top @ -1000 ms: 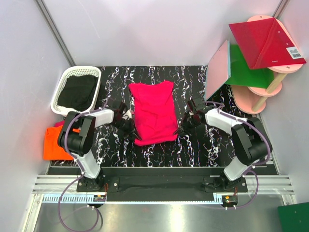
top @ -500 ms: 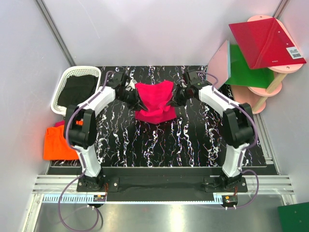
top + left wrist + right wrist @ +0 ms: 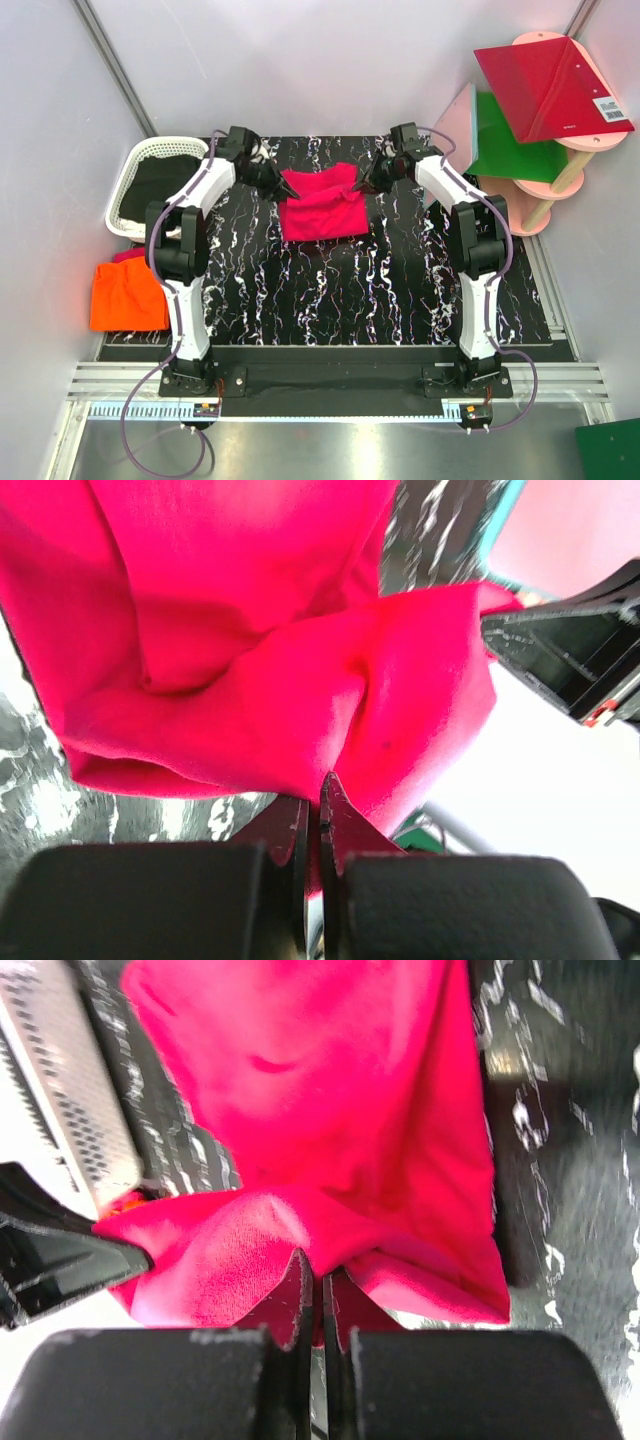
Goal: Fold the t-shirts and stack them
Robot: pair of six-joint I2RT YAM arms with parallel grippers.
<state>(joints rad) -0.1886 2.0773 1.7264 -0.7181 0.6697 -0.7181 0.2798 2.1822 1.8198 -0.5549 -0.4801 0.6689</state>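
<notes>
You've swung the hem over; both jaws pinch corners of the soft, light shirt point(image 3: 322, 208), sagging between them.

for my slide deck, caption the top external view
Left gripper and right gripper each pinch a hem corner of the pink t-shirt.

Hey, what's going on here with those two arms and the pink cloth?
Two robot arms are folding a pink t-shirt on the black marbled table. The left gripper and the right gripper each pinch an edge of it at the table's far side, and the cloth looks doubled over on itself. An orange t-shirt lies at the table's left edge, touched by neither arm.
</notes>
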